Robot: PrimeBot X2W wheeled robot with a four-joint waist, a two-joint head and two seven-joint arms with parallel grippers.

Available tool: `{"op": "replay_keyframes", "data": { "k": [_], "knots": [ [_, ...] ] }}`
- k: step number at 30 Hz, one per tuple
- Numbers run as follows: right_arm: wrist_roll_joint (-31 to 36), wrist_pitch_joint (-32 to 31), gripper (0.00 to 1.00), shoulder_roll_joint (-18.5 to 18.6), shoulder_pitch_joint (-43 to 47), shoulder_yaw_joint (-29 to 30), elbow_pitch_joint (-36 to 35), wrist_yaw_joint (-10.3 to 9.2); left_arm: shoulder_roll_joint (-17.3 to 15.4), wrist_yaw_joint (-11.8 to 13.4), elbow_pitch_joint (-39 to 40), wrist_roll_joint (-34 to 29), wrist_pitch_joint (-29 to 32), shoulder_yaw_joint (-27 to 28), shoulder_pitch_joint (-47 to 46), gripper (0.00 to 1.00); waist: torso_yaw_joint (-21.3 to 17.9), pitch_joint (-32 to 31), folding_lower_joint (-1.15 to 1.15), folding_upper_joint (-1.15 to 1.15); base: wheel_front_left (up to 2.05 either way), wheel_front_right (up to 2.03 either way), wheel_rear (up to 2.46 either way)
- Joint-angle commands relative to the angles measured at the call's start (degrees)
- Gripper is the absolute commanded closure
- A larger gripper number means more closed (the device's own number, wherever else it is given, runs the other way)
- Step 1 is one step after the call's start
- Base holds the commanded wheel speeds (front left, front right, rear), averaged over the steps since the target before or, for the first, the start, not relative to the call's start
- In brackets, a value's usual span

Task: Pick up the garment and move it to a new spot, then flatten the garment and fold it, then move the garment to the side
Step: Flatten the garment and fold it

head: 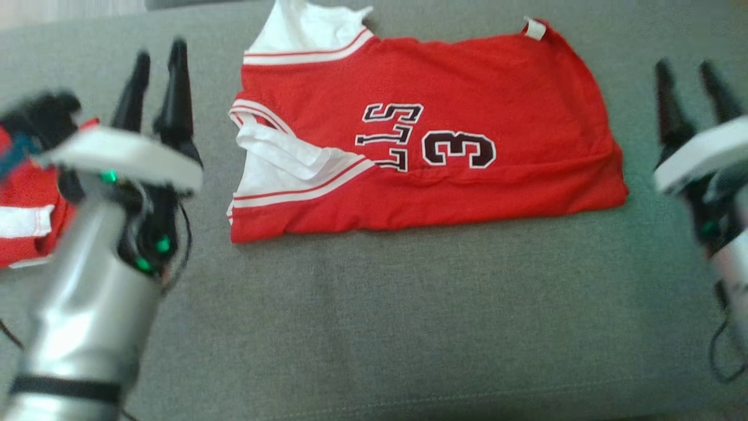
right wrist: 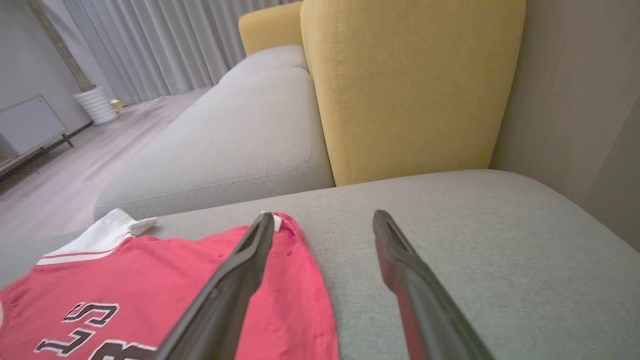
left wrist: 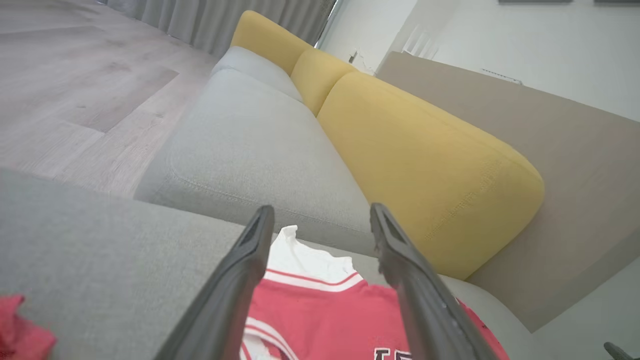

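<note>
The garment [head: 444, 146] is a red jersey with white sleeves and a dark number 3, folded into a wide rectangle on the grey cushion [head: 374, 316]. Both wrist views catch it too: the jersey [left wrist: 325, 315] below the left fingers, the jersey [right wrist: 150, 300] under the right arm's left finger. My left gripper [head: 156, 58] hangs open to the left of it, fingers apart with nothing between them. My right gripper [head: 689, 73] stands open off the jersey's right edge, also holding nothing.
A second red and white cloth [head: 26, 216] lies at the far left behind my left arm. Yellow back cushions [left wrist: 425, 165] and another grey seat [left wrist: 240, 145] lie beyond. Wooden floor [left wrist: 75, 85] is off the sofa's edge.
</note>
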State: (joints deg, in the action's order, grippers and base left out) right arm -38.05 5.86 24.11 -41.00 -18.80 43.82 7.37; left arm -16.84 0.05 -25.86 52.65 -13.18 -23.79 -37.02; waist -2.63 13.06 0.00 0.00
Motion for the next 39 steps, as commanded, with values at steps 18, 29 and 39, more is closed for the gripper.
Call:
{"op": "replay_keyframes", "data": {
  "k": [18, 29, 39],
  "knots": [
    [20.26, 7.86, 0.00, -13.48, 20.90, 11.43, -11.97, 0.12, 10.44, 0.44, 8.56, -20.93, -1.81, 10.54, 23.40, 0.00, -1.18, -5.22, 0.00, 0.00, 0.00, 0.00, 0.00],
    [24.72, 3.85, 0.00, -16.38, 22.77, 15.79, -19.31, 0.12, 11.50, 0.52, -0.84, -28.18, -1.81, 10.44, 20.94, 0.00, -2.10, -3.48, 0.00, 0.00, 0.00, 0.00, 0.00],
    [25.52, 2.29, 0.00, -17.58, 23.58, 15.95, -22.76, 0.12, 9.85, 3.41, -11.97, -30.83, -0.05, 9.50, 16.15, 0.00, -3.93, -1.89, 0.00, 0.00, 0.00, 0.00, 0.00]
  ]
}}
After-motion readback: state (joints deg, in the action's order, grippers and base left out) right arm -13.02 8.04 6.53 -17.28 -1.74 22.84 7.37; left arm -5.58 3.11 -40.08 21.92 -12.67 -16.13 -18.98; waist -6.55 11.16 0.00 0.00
